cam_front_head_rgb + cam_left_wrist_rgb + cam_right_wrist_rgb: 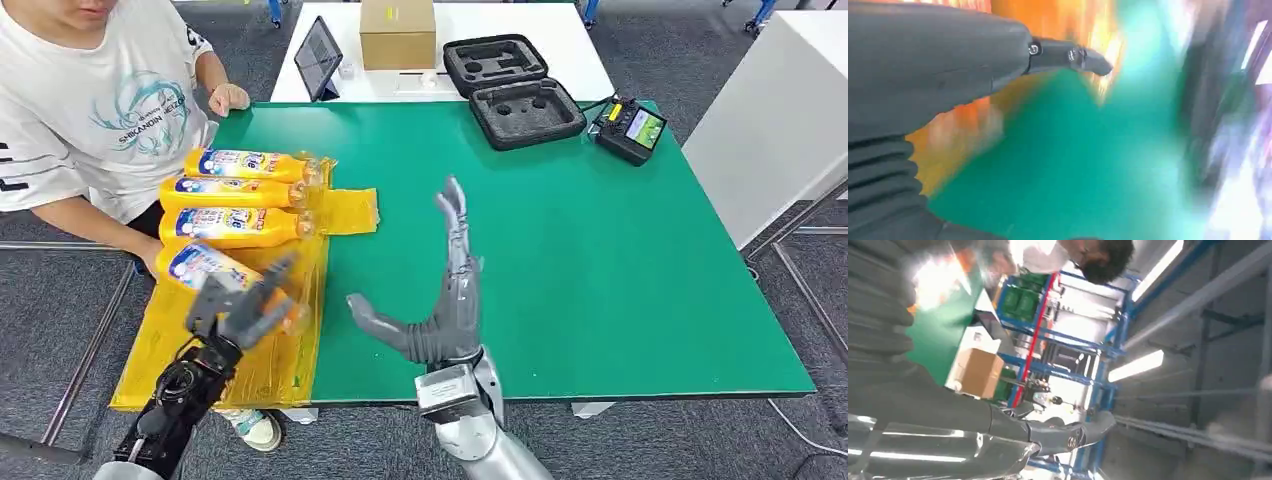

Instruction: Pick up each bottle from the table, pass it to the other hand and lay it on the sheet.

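Several yellow bottles lie side by side on the yellow sheet (250, 372) at the table's left edge, from the farthest bottle (250, 163) to the nearest bottle (205, 265). My left hand (240, 310) hovers blurred over the nearest bottle's cap end with its fingers spread and nothing in its grasp. In the left wrist view, the left hand (948, 65) stretches out a finger over smeared orange and green. My right hand (440, 290) stands over the green table (600, 260) near the front edge, fingers straight, thumb out, holding nothing. The right wrist view has the right hand (923, 405) empty as well.
A person (100, 100) sits at the table's left side, one hand at the far corner. Along the far edge stand a black foam case (510, 90), a handheld controller (628, 128), a cardboard box (397, 33) and a tablet (318, 45). A white table (780, 110) stands to the right.
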`<action>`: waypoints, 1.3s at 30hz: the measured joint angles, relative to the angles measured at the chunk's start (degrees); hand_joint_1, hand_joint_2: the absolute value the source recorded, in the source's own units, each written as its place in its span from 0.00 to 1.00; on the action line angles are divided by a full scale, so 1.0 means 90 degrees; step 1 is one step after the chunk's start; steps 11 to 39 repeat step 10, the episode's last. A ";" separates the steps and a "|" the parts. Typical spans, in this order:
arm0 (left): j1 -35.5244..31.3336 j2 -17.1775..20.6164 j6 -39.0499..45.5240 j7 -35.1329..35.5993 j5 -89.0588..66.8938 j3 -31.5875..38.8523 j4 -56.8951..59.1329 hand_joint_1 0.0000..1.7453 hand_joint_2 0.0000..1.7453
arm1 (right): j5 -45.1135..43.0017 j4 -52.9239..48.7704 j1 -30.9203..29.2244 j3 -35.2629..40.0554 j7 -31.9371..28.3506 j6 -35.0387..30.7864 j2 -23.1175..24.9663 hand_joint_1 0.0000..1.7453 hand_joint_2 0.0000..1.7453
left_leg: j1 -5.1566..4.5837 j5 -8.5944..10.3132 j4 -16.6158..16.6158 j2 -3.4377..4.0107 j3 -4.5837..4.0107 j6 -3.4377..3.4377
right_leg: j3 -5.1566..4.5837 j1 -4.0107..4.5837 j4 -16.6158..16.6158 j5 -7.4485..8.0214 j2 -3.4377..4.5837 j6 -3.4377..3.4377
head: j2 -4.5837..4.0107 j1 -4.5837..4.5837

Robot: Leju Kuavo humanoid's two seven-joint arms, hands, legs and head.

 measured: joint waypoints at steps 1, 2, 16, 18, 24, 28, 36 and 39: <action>0.0009 -0.0058 0.0688 -0.0333 0.0000 0.0102 -0.0122 0.00 1.00 | -0.0048 0.0060 -0.0006 0.0079 0.0000 0.0000 -0.0032 0.00 1.00 | 0.0000 0.0001 0.0001 0.0000 -0.0007 0.0000 | -0.0008 0.0000 0.0000 0.0000 0.0000 0.0000 | 0.0000 0.0000; 0.0021 -0.0104 0.1085 -0.0537 0.0039 0.0172 -0.0256 0.00 1.00 | -0.0075 0.0112 -0.0018 0.0143 0.0000 0.0000 -0.0056 0.00 1.00 | 0.0000 0.0002 0.0001 -0.0002 -0.0013 0.0001 | -0.0010 0.0000 0.0000 0.0000 -0.0003 0.0001 | 0.0000 0.0002; 0.0326 -0.0260 0.1741 -0.0762 0.0357 0.0478 -0.1349 0.00 1.00 | -0.0177 0.0396 -0.0116 0.0422 0.0000 0.0000 -0.0165 0.00 1.00 | -0.0004 -0.0001 0.0002 -0.0003 -0.0032 0.0004 | -0.0026 -0.0006 -0.0001 -0.0002 -0.0007 0.0004 | 0.0000 0.0002; 0.0326 -0.0260 0.1741 -0.0762 0.0357 0.0478 -0.1349 0.00 1.00 | -0.0177 0.0396 -0.0116 0.0422 0.0000 0.0000 -0.0165 0.00 1.00 | -0.0004 -0.0001 0.0002 -0.0003 -0.0032 0.0004 | -0.0026 -0.0006 -0.0001 -0.0002 -0.0007 0.0004 | 0.0000 0.0002; 0.0326 -0.0260 0.1741 -0.0762 0.0357 0.0478 -0.1349 0.00 1.00 | -0.0177 0.0396 -0.0116 0.0422 0.0000 0.0000 -0.0165 0.00 1.00 | -0.0004 -0.0001 0.0002 -0.0003 -0.0032 0.0004 | -0.0026 -0.0006 -0.0001 -0.0002 -0.0007 0.0004 | 0.0000 0.0002; 0.0326 -0.0260 0.1741 -0.0762 0.0357 0.0478 -0.1349 0.00 1.00 | -0.0177 0.0396 -0.0116 0.0422 0.0000 0.0000 -0.0165 0.00 1.00 | -0.0004 -0.0001 0.0002 -0.0003 -0.0032 0.0004 | -0.0026 -0.0006 -0.0001 -0.0002 -0.0007 0.0004 | 0.0000 0.0002; 0.0326 -0.0260 0.1741 -0.0762 0.0357 0.0478 -0.1349 0.00 1.00 | -0.0177 0.0396 -0.0116 0.0422 0.0000 0.0000 -0.0165 0.00 1.00 | -0.0004 -0.0001 0.0002 -0.0003 -0.0032 0.0004 | -0.0026 -0.0006 -0.0001 -0.0002 -0.0007 0.0004 | 0.0000 0.0002; 0.0326 -0.0260 0.1741 -0.0762 0.0357 0.0478 -0.1349 0.00 1.00 | -0.0177 0.0396 -0.0116 0.0422 0.0000 0.0000 -0.0165 0.00 1.00 | -0.0004 -0.0001 0.0002 -0.0003 -0.0032 0.0004 | -0.0026 -0.0006 -0.0001 -0.0002 -0.0007 0.0004 | 0.0000 0.0002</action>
